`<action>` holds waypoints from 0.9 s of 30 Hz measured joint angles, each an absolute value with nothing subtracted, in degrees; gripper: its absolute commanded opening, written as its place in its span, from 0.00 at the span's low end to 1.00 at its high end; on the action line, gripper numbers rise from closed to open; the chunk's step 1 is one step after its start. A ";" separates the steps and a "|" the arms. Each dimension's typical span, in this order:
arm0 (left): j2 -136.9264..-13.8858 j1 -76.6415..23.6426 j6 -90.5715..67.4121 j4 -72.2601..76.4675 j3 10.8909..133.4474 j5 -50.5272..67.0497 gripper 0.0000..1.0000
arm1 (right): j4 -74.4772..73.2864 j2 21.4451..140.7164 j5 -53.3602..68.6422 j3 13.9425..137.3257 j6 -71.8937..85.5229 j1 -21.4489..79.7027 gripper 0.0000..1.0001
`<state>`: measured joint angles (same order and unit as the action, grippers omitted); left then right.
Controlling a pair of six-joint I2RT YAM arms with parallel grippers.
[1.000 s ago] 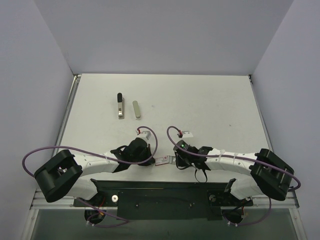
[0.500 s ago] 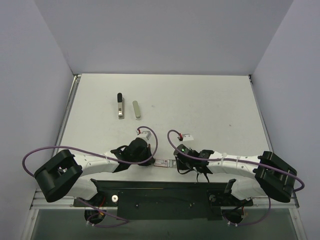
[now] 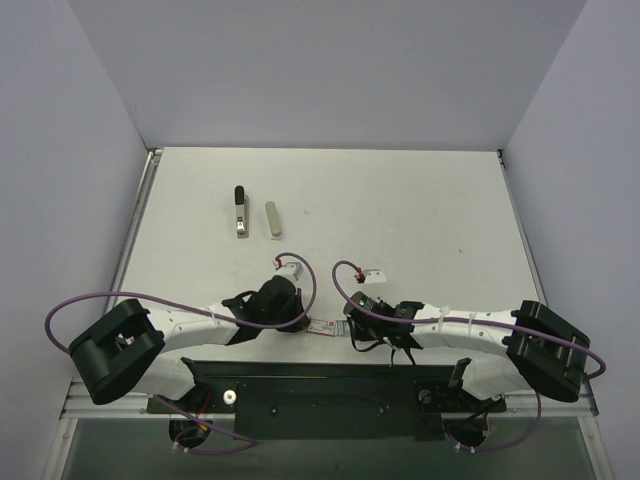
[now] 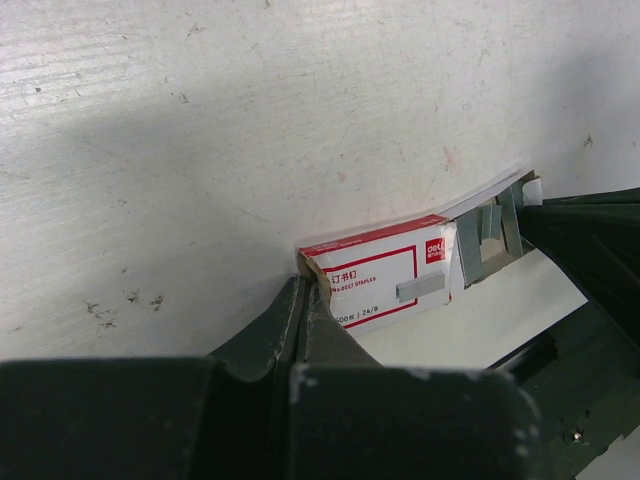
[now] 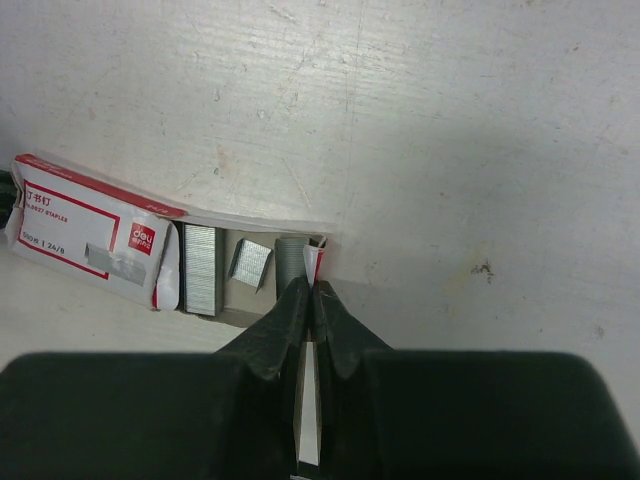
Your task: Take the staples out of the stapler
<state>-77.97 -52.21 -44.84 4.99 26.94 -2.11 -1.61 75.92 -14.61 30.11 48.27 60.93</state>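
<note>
Both claws are clenched on the same small red-and-white staple box [image 3: 322, 326], low centre of the top view, near the bottom edge of the table [image 3: 430, 200]. L claw [image 4: 305, 292] pinches the closed end of the sleeve [image 4: 375, 280]. In the L wrist view its tips meet on the brown cardboard corner, lower centre of frame. From there the box runs off to the right w/ its red border and printed label facing up. R claw [image 5: 312, 285] grips the other end. In the R wrist view its tips close on a thin red-edged flap [image 5: 318, 262] of the inner tray [image 5: 235, 300], centre of frame. That tray sticks partway out of the sleeve, on the R claw's side.

Staples [image 5: 201, 268] lie in the exposed tray: one grey block next to the sleeve mouth, a shorter piece tilted in the middle, a third block against the flap at the claw tips. Box sits btwn the two wrists; can't tell if it rests on the table or is held just off it. Arms reach in from lower left and lower right.

Stapler [image 3: 240, 212] lies in the upper left of the table, well apart from both claws. It runs up-down in frame, black end at the top, silver body below. Just beside it on the right, parallel and not touching, is a pale grey bar [image 3: 271, 219]; can't tell from this view what it is.
</note>
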 measured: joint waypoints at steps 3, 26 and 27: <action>-77.97 -52.45 -44.86 4.99 26.94 -2.33 0.00 | -1.91 76.36 -15.29 30.46 49.52 60.93 0.00; -78.50 -54.68 -45.91 5.52 27.11 -2.48 0.00 | -2.33 80.38 -16.64 33.87 50.94 61.30 0.00; -78.61 -54.74 -45.93 5.63 27.16 -2.48 0.00 | -2.28 80.82 -16.60 34.26 50.92 61.39 0.00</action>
<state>-78.61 -54.74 -45.93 5.63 27.16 -2.48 -2.28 80.82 -16.60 34.26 50.92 61.39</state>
